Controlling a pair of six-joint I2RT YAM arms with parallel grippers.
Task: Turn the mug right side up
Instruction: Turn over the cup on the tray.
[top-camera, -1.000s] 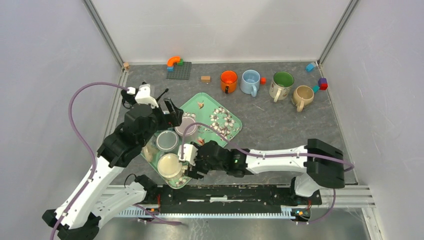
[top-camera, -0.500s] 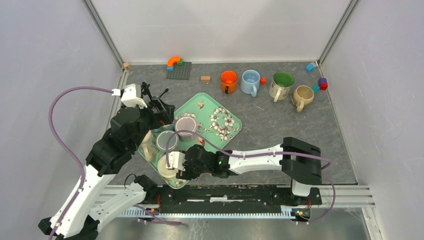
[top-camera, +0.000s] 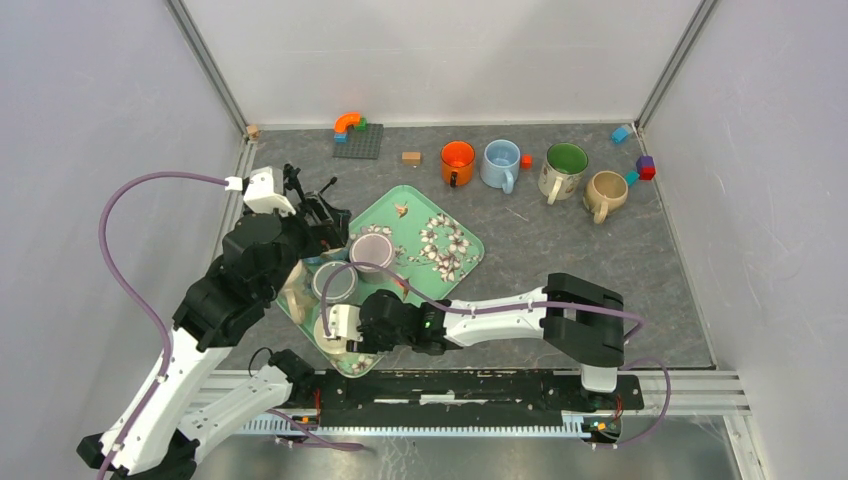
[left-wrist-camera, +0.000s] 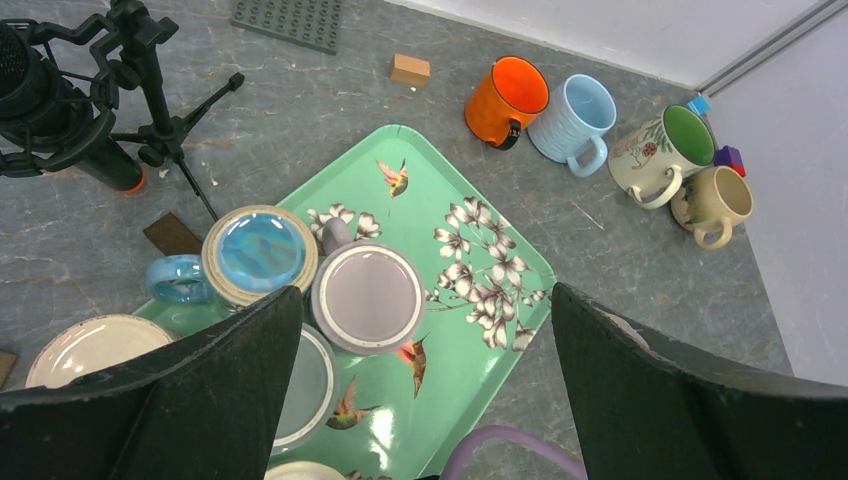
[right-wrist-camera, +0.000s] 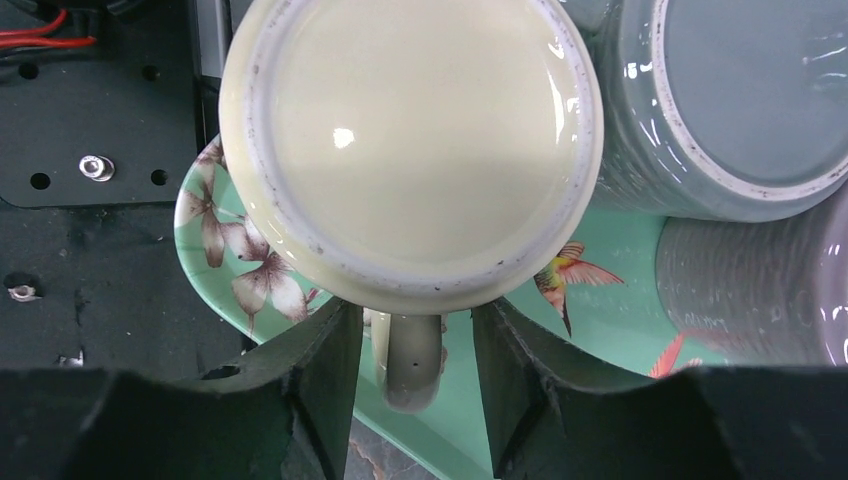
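My right hand (right-wrist-camera: 415, 318): half open, astride 6 o'clock handle (right-wrist-camera: 405, 365) of inverted cream ceramic mug (right-wrist-camera: 410, 140). Left hand (left-wrist-camera: 425, 300) wide open, empty.

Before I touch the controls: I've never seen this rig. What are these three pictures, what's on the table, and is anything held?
You have two robot arms at the near table edge, each ending in a two-finger gripper. The wide picture comes from a fixed camera above and behind them. The other two come from a camera on each wrist, so the dark shapes at the bottom belong to that gripper. On the grey table lies a green flowered tray with several mugs bottom-up, and four mugs stand open side up along the far edge. The left gripper hangs wide open above the tray, holding nothing. The right gripper has its fingers either side of the cream mug's handle, with a sliver of gap showing, so it isn't gripping yet.
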